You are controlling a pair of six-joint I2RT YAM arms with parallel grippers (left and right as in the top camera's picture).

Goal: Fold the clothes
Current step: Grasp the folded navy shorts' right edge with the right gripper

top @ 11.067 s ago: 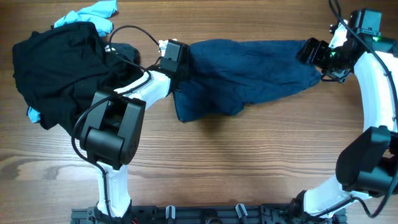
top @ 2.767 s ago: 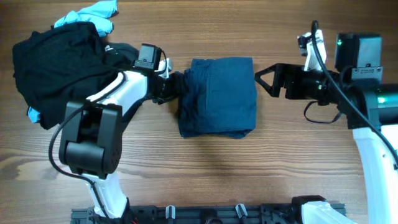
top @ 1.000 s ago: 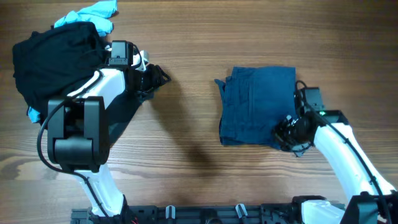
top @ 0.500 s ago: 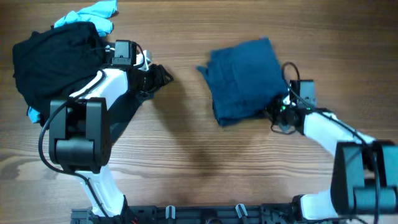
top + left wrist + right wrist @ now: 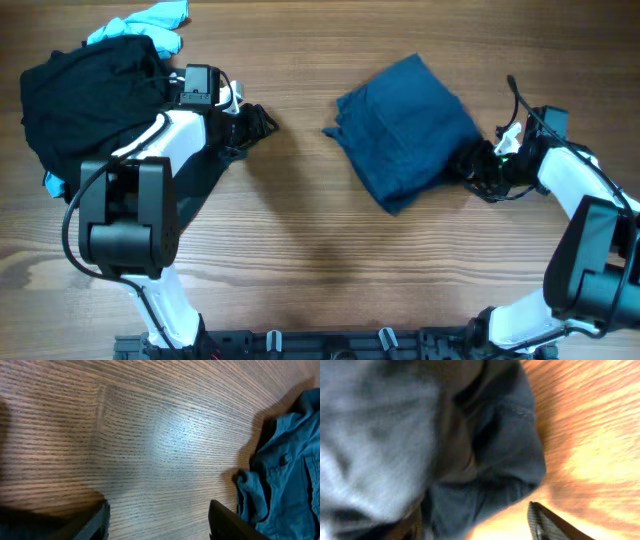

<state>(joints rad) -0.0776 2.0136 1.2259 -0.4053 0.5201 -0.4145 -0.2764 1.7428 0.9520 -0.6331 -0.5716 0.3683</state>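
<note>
A folded dark blue garment [image 5: 405,125] lies skewed on the wooden table right of centre; it also shows in the left wrist view [image 5: 280,475] and fills the right wrist view [image 5: 395,435]. My right gripper [image 5: 478,168] is at the garment's right edge, its fingers [image 5: 475,520] spread apart with a bulge of the cloth's edge between them. My left gripper [image 5: 262,122] is open and empty over bare table [image 5: 157,510], well left of the garment. A pile of black clothes [image 5: 85,105] lies at the far left.
A light blue garment [image 5: 150,25] pokes out behind the black pile at the top left corner. The left arm lies across the black pile's right edge. Bare wood [image 5: 320,260] fills the front of the table.
The blue garment went from stretched between both grippers to folded. In the last second it slid up and rotated, with the right gripper moving at its edge. The left gripper let go and moved a little left.
</note>
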